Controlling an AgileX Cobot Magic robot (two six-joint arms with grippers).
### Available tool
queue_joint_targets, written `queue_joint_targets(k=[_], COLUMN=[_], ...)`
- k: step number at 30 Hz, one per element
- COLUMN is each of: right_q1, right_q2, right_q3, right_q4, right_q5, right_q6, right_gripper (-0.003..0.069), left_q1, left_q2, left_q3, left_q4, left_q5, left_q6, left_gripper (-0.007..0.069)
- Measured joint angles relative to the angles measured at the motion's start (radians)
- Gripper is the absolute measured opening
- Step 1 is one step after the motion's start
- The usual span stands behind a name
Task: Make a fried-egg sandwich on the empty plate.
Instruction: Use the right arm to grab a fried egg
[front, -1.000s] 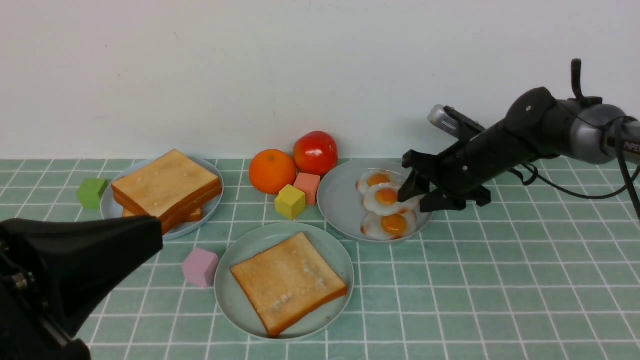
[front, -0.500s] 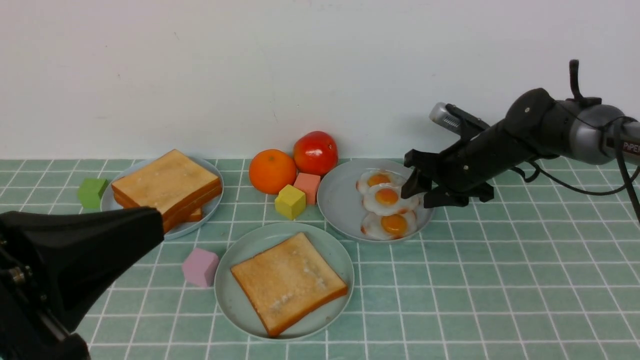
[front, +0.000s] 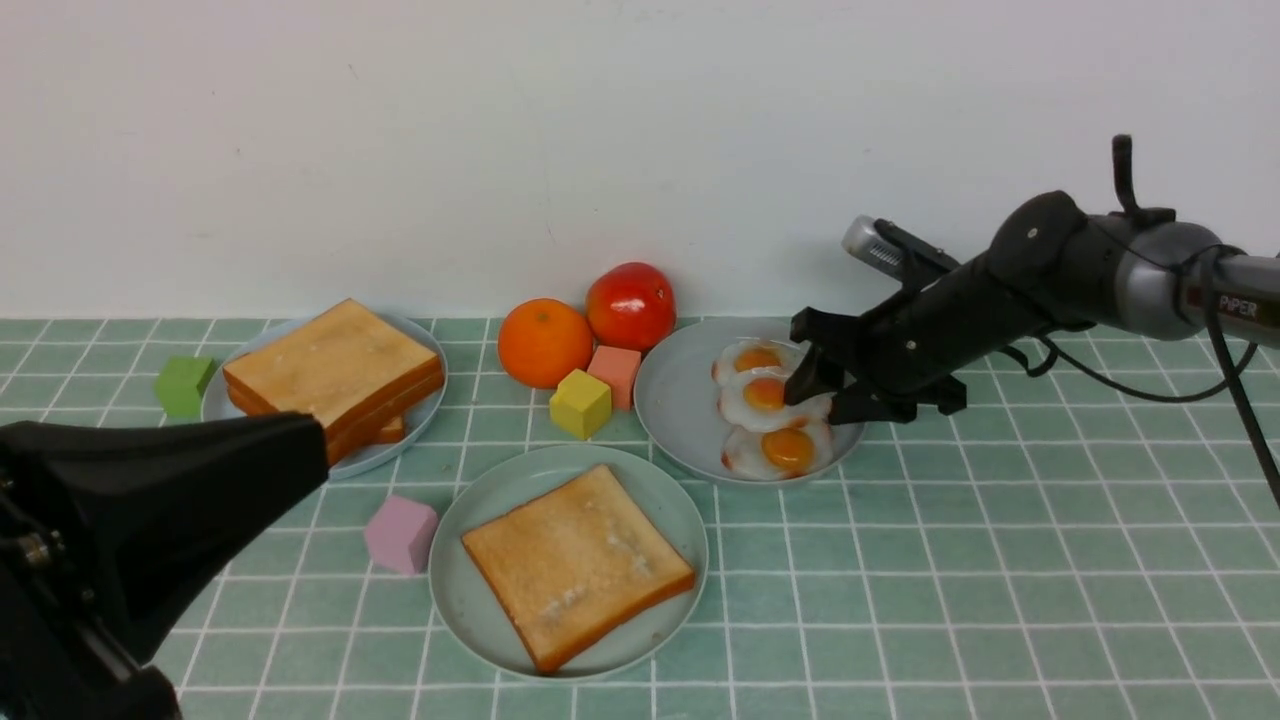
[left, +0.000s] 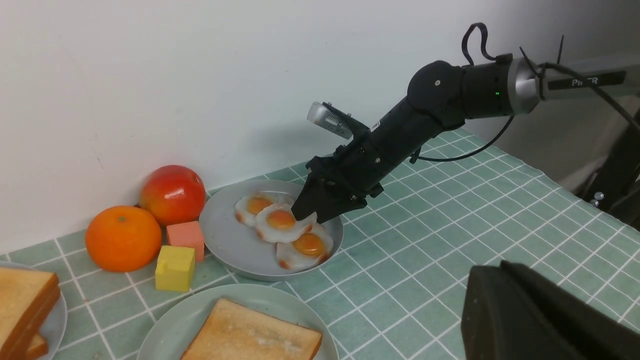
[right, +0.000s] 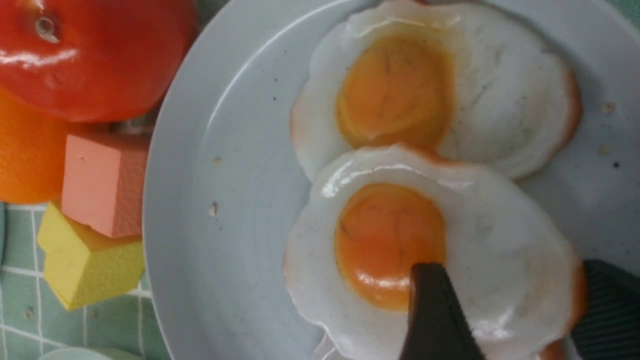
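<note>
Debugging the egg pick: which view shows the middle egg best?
Right wrist view: the middle egg is seen close up, one of the right fingers over its yolk. Front and left wrist views show it small, one edge hidden by the fingers.

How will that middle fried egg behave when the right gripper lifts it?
The middle fried egg looks thin, so probably light and perhaps floppy. Its glossy surface may be slippery. It overlaps the far fried egg, which might shift too.
</note>
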Motion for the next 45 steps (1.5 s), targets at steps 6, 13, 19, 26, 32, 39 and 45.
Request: queue_joint_targets(k=[6,13,19,26,32,39,45], right_q1=[0.000,0.000,0.000,0.000,-0.001,-0.002,-0.002], right_q2=[0.002,0.006,0.006,0.012,0.013,0.000,-0.060], right_q3=[-0.003,-0.003,-0.003,-0.003,-0.003,-0.004,-0.004], right_q4=[-0.003,-0.002,-0.003,0.004,0.020,0.026,0.027], right_q5=[-0.003,-0.052,-0.057,-0.066,-0.068,-0.074,-0.055], right_q6=[0.000,0.000,0.000,0.000,0.000,0.000,-0.026], right_gripper=[0.0356,0.0332,0.0304,0.0276,0.0246,0.0106,0.0046], left_q1=[0.000,0.000,0.000,0.000,0.000,0.000,0.000], left_q2=[0.000,0.000,0.000,0.000,0.000,0.000,0.000], left_q3=[0.000,0.000,0.000,0.000,0.000,0.000,0.000], left_q4=[0.000,0.000,0.000,0.000,0.000,0.000,0.000], left_q5=[-0.001,-0.001,-0.001,-0.001,-0.001,-0.001,0.012], left_q6=[0.000,0.000,0.000,0.000,0.000,0.000,0.000], left_gripper=[-0.0013,-0.0013,-0.0013,-0.0013,-0.0013,-0.0012,-0.0010])
